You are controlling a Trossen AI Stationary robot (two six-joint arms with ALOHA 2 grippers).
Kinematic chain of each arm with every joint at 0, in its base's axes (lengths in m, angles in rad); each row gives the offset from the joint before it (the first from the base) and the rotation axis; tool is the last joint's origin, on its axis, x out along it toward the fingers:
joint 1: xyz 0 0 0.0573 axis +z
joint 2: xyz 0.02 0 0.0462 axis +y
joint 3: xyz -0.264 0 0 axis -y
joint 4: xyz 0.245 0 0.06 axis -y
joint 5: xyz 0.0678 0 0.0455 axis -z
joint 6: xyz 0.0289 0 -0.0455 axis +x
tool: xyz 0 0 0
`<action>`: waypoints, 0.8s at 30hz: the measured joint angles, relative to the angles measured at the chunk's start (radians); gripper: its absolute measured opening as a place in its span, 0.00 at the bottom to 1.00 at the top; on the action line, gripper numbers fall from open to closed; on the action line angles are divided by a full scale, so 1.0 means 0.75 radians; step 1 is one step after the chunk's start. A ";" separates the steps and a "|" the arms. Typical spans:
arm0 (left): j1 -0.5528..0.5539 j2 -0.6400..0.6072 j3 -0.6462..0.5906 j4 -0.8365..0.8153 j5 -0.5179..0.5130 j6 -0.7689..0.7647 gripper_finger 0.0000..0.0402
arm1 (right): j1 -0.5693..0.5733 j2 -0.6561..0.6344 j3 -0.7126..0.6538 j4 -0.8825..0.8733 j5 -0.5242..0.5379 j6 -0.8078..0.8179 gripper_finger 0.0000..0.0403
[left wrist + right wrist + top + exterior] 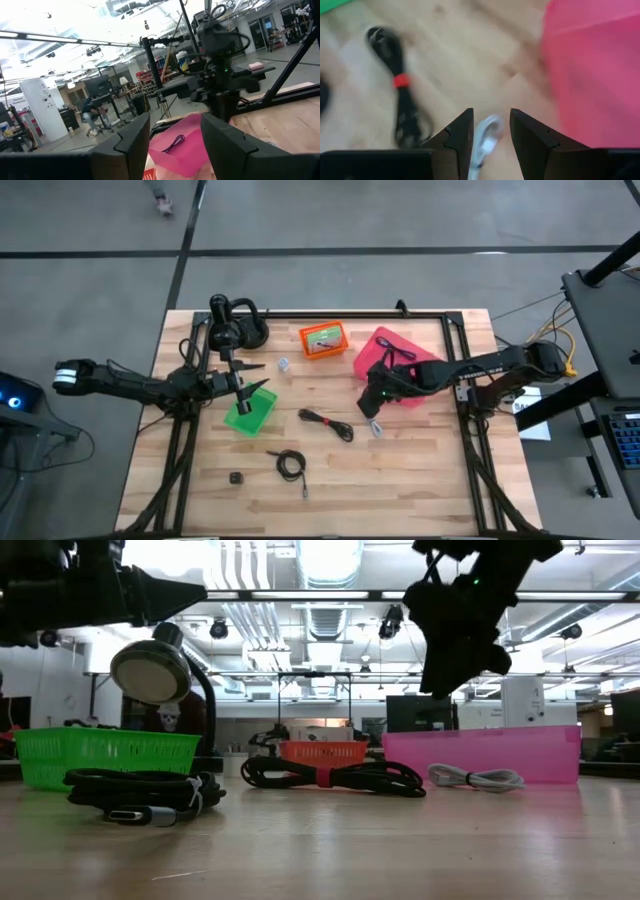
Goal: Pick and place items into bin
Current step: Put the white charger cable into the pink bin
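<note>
At the left, the left gripper (243, 390) hangs over the far edge of the green bin (251, 412), jaws spread and empty, its arm stretched in high from the table's left edge; parked there, it seems simply to wait, clear of the other arm's work; behind it stands a black desk lamp (232, 328). Near the front edge lie a tiny black block (236, 478) and a coiled black cable (291, 464), well apart from any bin, apparently not yet handled; further in, an orange bin (323, 338) sits at the back, and a black cable with a red tie (327, 423) lies between the green bin and the pink one. To the right, the right gripper (374, 406) points down just beside the pink bin (392, 346), its arm reaching in from the right across that bin; a pale grey cable (486, 138) lies on the wood below its fingers (461, 134), which stand apart above it without visibly pinching it; I judge this a grasp in preparation, the bin close by so the carry is short; one dark cable already lies inside the pink bin.
</note>
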 joint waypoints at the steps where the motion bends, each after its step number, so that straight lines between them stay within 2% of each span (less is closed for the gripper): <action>1: 0.000 0.000 -0.002 0.000 0.000 -0.001 0.40 | 0.020 0.000 0.000 0.000 -0.006 0.024 0.29; 8: 0.000 0.000 -0.012 0.002 0.000 -0.001 0.40 | 0.166 0.000 0.000 -0.020 -0.001 0.205 0.29; 14: 0.000 0.000 -0.012 0.003 0.000 -0.001 0.40 | 0.251 0.026 -0.001 -0.121 0.073 0.340 0.27; 24: 0.000 0.000 -0.012 0.007 0.000 0.000 0.40 | 0.268 0.183 -0.001 -0.086 0.089 0.248 0.26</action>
